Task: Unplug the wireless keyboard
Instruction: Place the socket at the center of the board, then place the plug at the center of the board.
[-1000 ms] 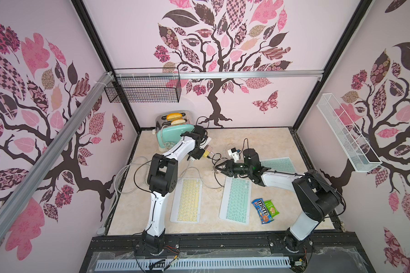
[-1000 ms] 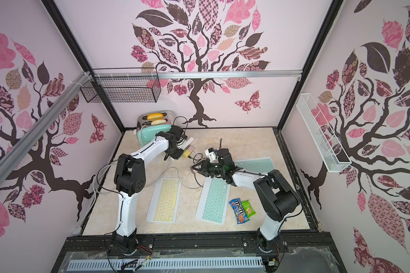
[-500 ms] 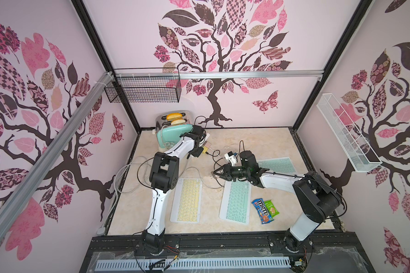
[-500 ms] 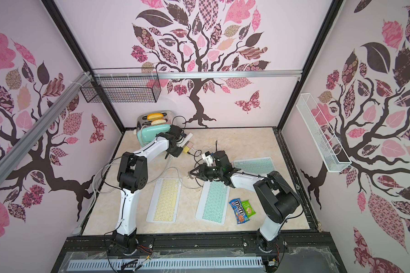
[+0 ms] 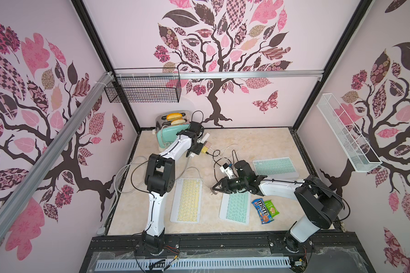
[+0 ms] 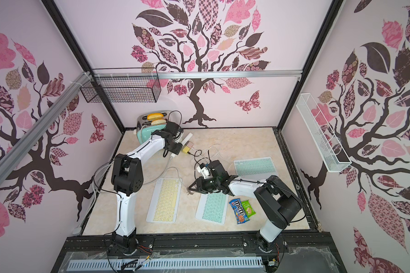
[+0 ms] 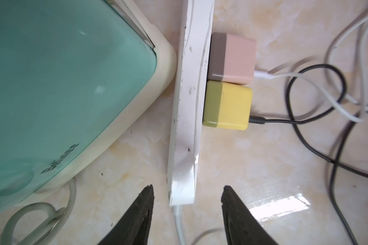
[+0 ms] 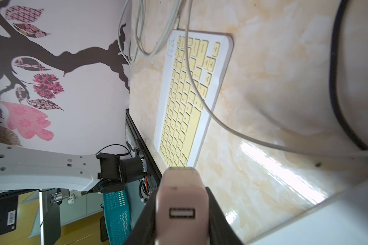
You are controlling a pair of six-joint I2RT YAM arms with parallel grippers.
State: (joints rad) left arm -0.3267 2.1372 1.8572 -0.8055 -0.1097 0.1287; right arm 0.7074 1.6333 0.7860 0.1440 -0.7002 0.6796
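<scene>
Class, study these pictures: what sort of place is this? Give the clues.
Most likely a robot test booth dressed like a home: a left arm and right arm fixed at the table's front edge, tree-patterned walls closing it in, and props such as a toaster and a yellow keyboard.

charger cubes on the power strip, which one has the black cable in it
The yellow cube: a black cable leaves it, while the pink cube beside it carries a white cable.

We read "m&m's" on blue candy bag (image 5: pixel 262 211) (image 6: pixel 239 210) in both top views. Left wrist view: brand word on teal toaster (image 7: pixel 62 84), looks like "Balinee". Green packet (image 5: pixel 271 209) beside bag: print too small for us.
</scene>
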